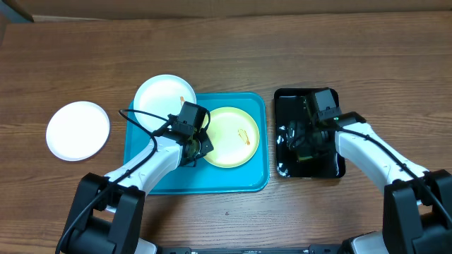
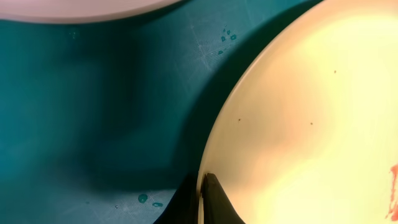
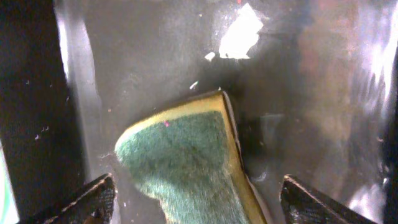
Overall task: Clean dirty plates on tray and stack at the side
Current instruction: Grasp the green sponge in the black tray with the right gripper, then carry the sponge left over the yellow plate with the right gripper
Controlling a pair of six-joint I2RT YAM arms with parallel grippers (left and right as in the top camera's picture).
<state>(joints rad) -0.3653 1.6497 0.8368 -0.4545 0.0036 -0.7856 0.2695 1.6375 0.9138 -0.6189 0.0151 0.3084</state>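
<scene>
Left gripper pinched shut on left rim of pale yellow-green plate, which lies right of centre on turquoise tray. White plate overhangs tray's far-left corner, close behind gripper. Second white plate sits on table, well left. Right gripper spread wide over sponge in black tray, fingers clear of sponge both sides. Only left wrist view shows rim between fingertips.
</scene>
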